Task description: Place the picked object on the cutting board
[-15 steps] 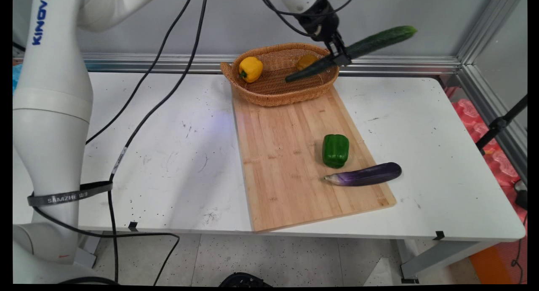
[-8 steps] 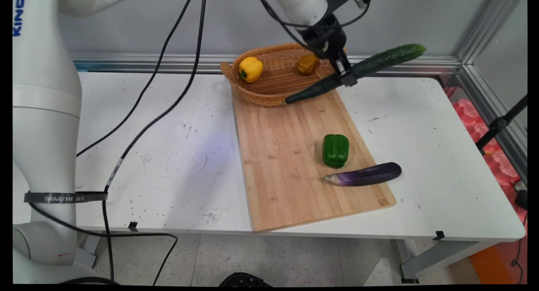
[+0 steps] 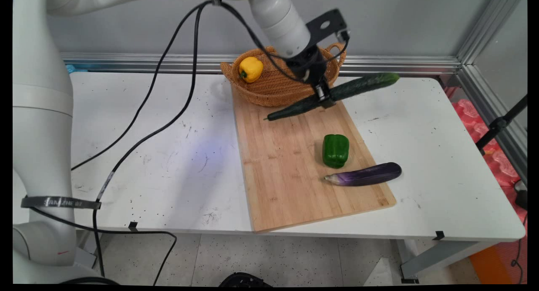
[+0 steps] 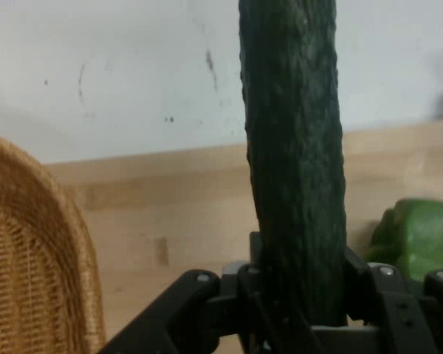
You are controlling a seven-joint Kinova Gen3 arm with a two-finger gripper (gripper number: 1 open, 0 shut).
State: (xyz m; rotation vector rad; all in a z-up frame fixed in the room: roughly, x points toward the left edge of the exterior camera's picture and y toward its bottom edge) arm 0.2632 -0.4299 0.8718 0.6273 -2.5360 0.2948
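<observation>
One long cucumber [image 3: 337,94] hung clamped mid-length in the black gripper [image 3: 323,98], tilted above the far end of the wooden cutting board [image 3: 294,164] on the white table [image 3: 168,156]. Just behind it stood a wicker basket [image 3: 269,89] holding a yellow pepper [image 3: 250,68]. Nearer the camera, a green pepper [image 3: 335,150] and a purple eggplant [image 3: 364,174] lay on the board.

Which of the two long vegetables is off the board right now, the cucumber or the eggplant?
The cucumber: the gripper is shut on it mid-length, holding it above the cutting board. The purple eggplant lies on the board beside the green pepper.
</observation>
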